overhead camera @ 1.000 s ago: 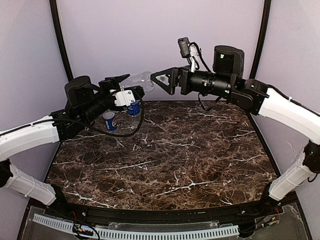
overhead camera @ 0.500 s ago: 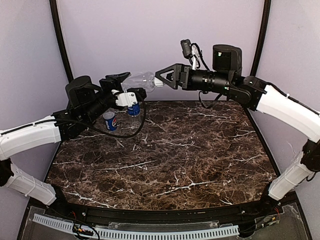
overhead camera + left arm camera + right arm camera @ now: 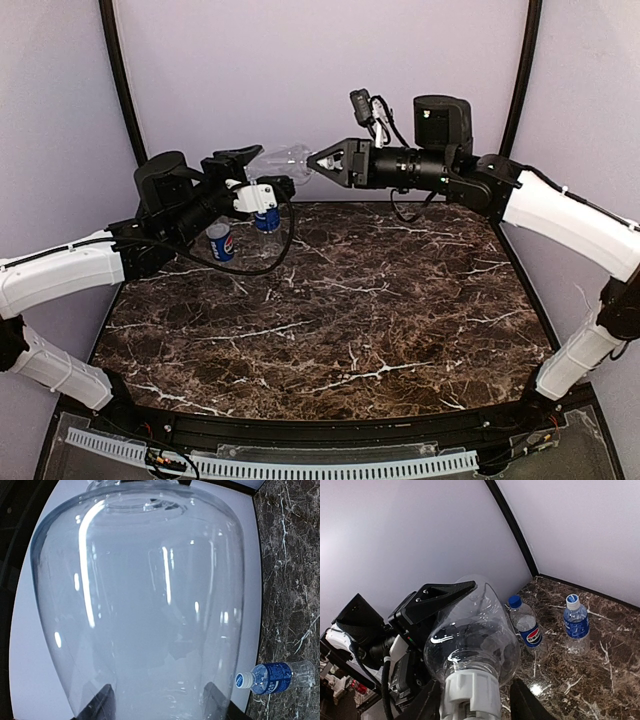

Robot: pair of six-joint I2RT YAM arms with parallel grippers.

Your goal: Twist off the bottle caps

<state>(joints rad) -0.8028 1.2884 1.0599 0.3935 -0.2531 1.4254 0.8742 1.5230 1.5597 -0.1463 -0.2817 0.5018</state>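
My left gripper (image 3: 258, 170) is shut on a clear unlabelled bottle (image 3: 282, 157), holding it on its side in the air by the back wall. Its body fills the left wrist view (image 3: 140, 605), and the left gripper (image 3: 157, 702) has a finger on each side of it. The bottle's white cap (image 3: 470, 695) points at my right gripper (image 3: 474, 690), whose jaws straddle the cap, with a thin gap at the right finger (image 3: 522, 700). The right gripper (image 3: 316, 163) meets the bottle's neck. A Pepsi bottle (image 3: 526, 625) with a dark blue cap (image 3: 514, 601) and a water bottle (image 3: 576, 625) with a pale cap (image 3: 572, 600) stand upright.
The Pepsi bottle (image 3: 220, 242) and the water bottle (image 3: 267, 218) stand at the back left of the marble table (image 3: 360, 320), under my left arm. Purple walls and dark corner posts (image 3: 120, 80) close in the back and sides.
My right gripper has moved left onto the bottle's neck, and its jaws have narrowed from wide apart to close around the white cap. The left gripper keeps its hold on the bottle.
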